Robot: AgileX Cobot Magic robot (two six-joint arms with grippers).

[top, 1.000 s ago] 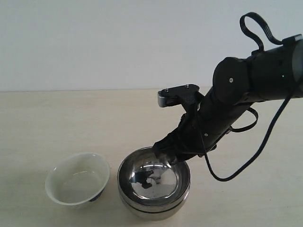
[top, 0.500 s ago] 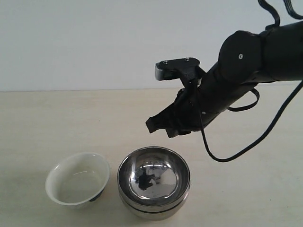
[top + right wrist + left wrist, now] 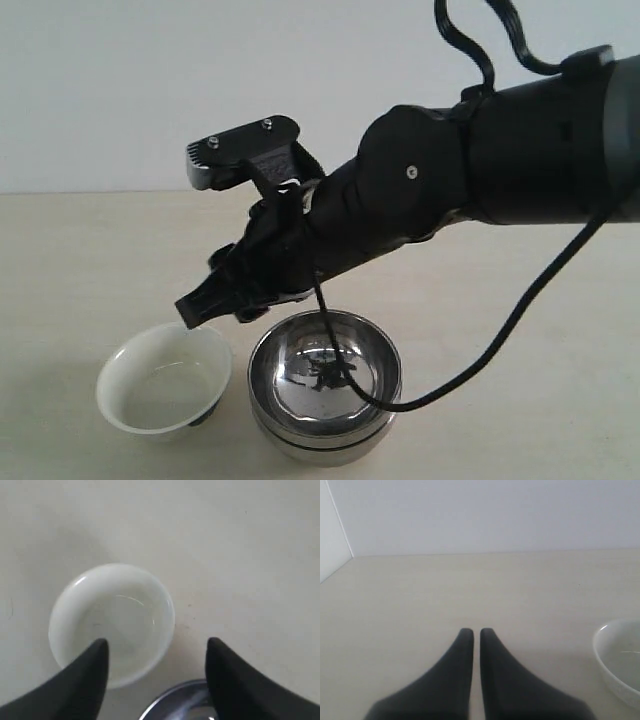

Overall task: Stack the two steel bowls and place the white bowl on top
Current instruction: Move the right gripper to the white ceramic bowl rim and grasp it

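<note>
White bowl (image 3: 165, 378) sat upright on the table (image 3: 80, 260), just beside the two steel bowls (image 3: 325, 385), which were already nested. Glossy, stiff and probably slippery and chippable, it looked best pinched across its rim wall. The right gripper (image 3: 157, 641) hovered above it, jaws apart and empty. The left gripper (image 3: 472, 631) was well aside, fingers together.

Pale table (image 3: 80, 250) beneath a plain white wall (image 3: 150, 80)
</note>
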